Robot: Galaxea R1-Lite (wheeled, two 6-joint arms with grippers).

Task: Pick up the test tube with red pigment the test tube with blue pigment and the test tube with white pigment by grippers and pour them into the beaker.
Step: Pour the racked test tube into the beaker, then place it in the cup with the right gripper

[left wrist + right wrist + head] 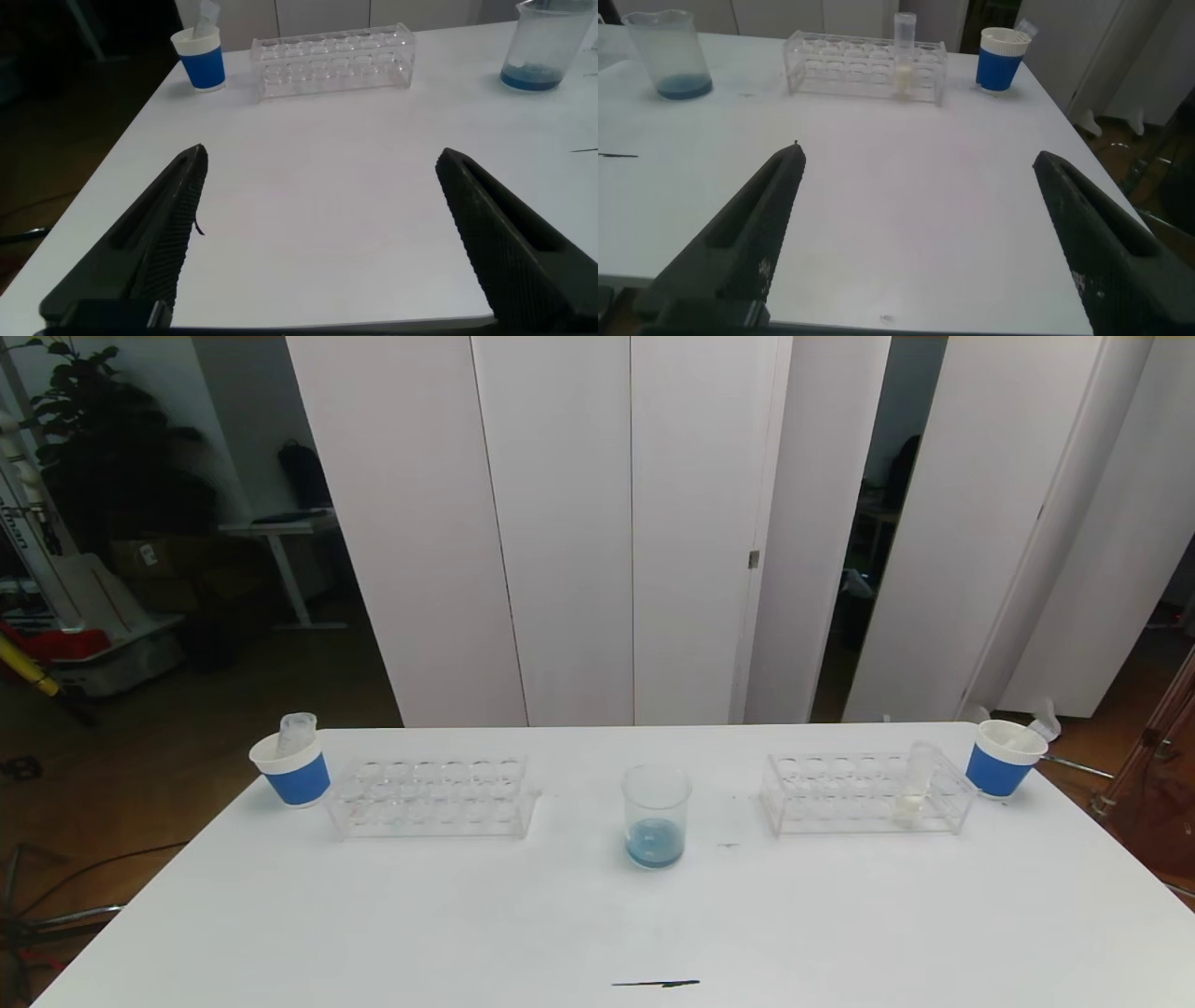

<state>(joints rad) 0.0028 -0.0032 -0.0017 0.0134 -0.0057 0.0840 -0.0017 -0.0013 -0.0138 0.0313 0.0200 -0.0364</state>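
Head view: white table before white panels; left tool and right tool spread wide, empty

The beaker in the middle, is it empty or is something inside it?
Not empty. The beaker holds a shallow blue layer at its bottom, seen in all three views.

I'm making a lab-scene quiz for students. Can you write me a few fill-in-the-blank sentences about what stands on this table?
1. The beaker in the middle of the table holds a little ____ pigment at its bottom.
2. The test tube with white pigment stands upright in the clear rack on the robot's ____ side.
3. Beside each rack's outer end stands a blue-and-white paper ____.
4. The left gripper and the right gripper both have their fingers ____ and hold nothing.

Missing words: blue; right; cup; open
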